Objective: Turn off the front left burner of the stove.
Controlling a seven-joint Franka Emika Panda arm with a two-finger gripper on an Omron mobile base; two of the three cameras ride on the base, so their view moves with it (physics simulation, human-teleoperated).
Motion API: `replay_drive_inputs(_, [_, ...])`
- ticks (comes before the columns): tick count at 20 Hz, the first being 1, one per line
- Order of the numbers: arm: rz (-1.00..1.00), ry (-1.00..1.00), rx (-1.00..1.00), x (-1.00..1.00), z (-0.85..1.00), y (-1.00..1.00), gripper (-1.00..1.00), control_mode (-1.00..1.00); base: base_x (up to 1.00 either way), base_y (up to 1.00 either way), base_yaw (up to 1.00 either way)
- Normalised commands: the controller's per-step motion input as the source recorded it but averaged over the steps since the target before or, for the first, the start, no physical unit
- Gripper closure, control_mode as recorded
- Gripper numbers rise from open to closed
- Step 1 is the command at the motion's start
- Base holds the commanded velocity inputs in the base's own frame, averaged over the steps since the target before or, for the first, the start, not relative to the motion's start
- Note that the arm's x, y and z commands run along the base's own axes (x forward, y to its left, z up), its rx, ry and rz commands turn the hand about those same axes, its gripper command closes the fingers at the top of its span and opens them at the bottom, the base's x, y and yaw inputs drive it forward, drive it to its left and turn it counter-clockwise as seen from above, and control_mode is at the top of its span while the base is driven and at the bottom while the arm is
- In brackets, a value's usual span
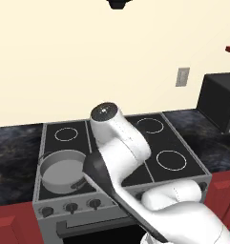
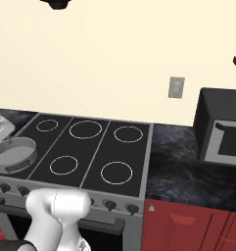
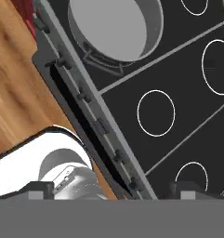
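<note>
stove [image 2: 90, 147] black glass top | grey pan [image 1: 63, 170] on front left burner | dark counters [image 2: 188, 166] either side

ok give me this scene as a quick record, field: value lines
stove: black glass top, white burner rings, row of dark knobs along the front
pan: grey, empty, on the front left burner, handle toward the knobs
microwave: black, on the counter right of the stove
outlet: on the wall behind
gripper: above the stove front, jaws apart, holding nothing

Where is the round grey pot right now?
The pot sits on the front left burner of the stove, just behind the knobs; in the right base view it's at the far left.
</note>
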Motion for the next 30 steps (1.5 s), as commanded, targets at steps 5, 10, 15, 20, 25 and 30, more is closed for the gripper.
replay_drive_inputs(5, [0.55,-0.04,-0.39,-0.49,-0.58,1.0,-1.0,-1.0,0.0,0.0,0.0])
replay_drive_inputs(10, [0.2,0.01,-0.4,-0.1,-0.58,0.98,-1.0,-1.0,0.0,0.0,0.0])
replay_drive_inputs(15, [0.15,0.09,-0.27,0.0,-0.64,0.75,-1.0,-1.0,0.0,0.0,0.0])
replay_drive_inputs(20, [0.16,0.02,-0.41,0.07,-0.67,0.86,-1.0,-1.0,0.0,0.0,0.0])
replay_drive_inputs(25, [0.2,-0.01,-0.45,0.26,-0.62,0.59,-1.0,-1.0,0.0,0.0,0.0])
replay_drive_inputs(30, [0.19,-0.19,-0.23,0.26,-0.36,0.15,-1.0,-1.0,0.0,0.0,0.0])
